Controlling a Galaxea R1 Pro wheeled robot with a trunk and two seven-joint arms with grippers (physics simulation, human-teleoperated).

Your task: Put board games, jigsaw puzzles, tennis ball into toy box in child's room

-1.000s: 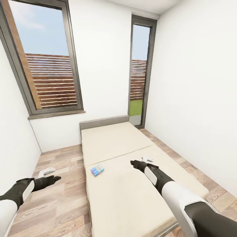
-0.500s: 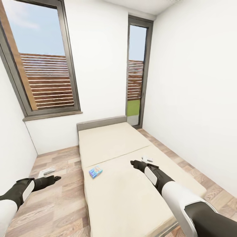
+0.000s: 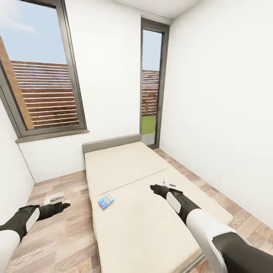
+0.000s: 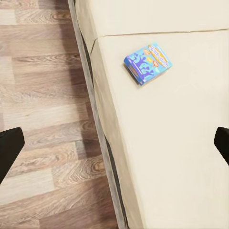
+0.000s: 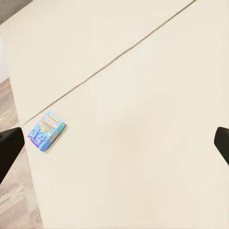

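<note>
Both hands empty: left gripper [image 3: 57, 201] and right gripper [image 3: 167, 184] have fingers spread apart. Light-blue board game [image 3: 106, 201] lies flat on the bed [image 3: 151, 227], ahead of and between the two grippers, untouched. Judging from this, pickup not started; delivery to the toy box all remains

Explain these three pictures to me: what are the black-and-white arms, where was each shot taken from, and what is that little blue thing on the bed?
They belong to a simulated two-armed robot. The big picture comes from its head camera, looking down over its left gripper and right gripper. The other two come from cameras near each gripper; the dark shapes at their edges are the fingers, spread open and holding nothing. The wide cream-beige bed carries one light blue board game box with cartoon art, lying flat near the mattress edge beside the wood-plank floor.
</note>
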